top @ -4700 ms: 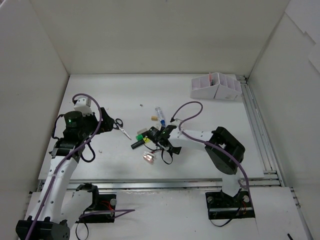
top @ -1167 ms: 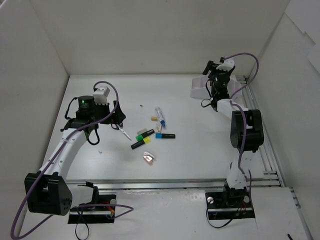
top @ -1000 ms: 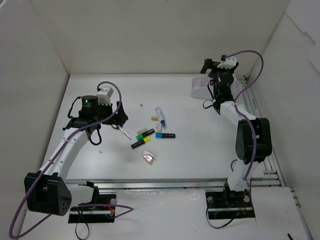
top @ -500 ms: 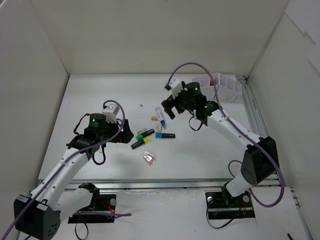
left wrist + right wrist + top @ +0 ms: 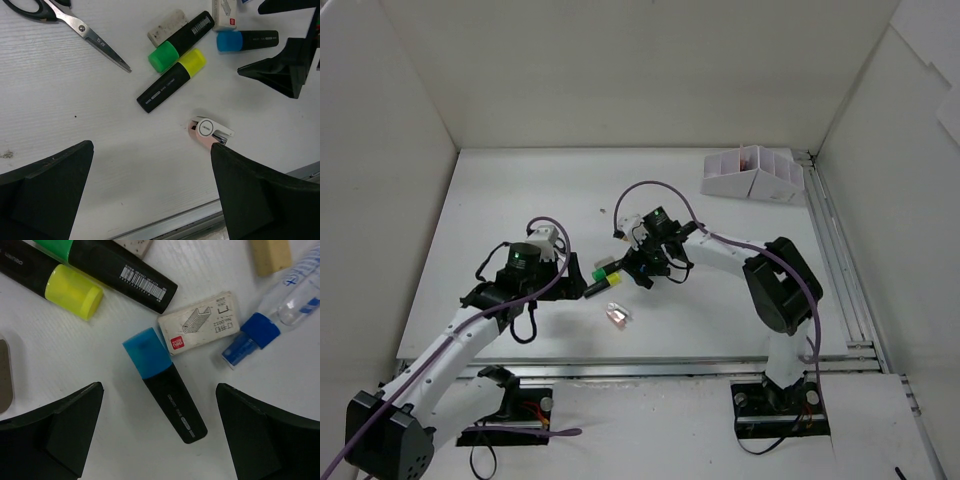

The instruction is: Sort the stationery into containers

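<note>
White-walled on three sides, the table (image 5: 520, 190) is shown with the organiser (image 5: 752, 175) at its far right corner. The left gripper (image 5: 150, 150) and right gripper (image 5: 160, 407) are held wide open over the central clutter. The blue-capped marker (image 5: 162, 385) is straddled; the staple box (image 5: 200, 322) beside it could be snagged.

Right wrist view, markings noted:

- The small white box (image 5: 200, 322) bore a drawing of a staple strip and a red square logo. I could not read the logo's white lettering. Print beside it appeared to read "No.0012".
- The green-capped marker (image 5: 120, 271) carried a white barcode, digits illegible.
- White print on the blue-capped marker (image 5: 167, 390) and the yellow-capped marker (image 5: 50, 280) was too small to read.
- The tube (image 5: 290, 302) showed a blue plus sign.
</note>
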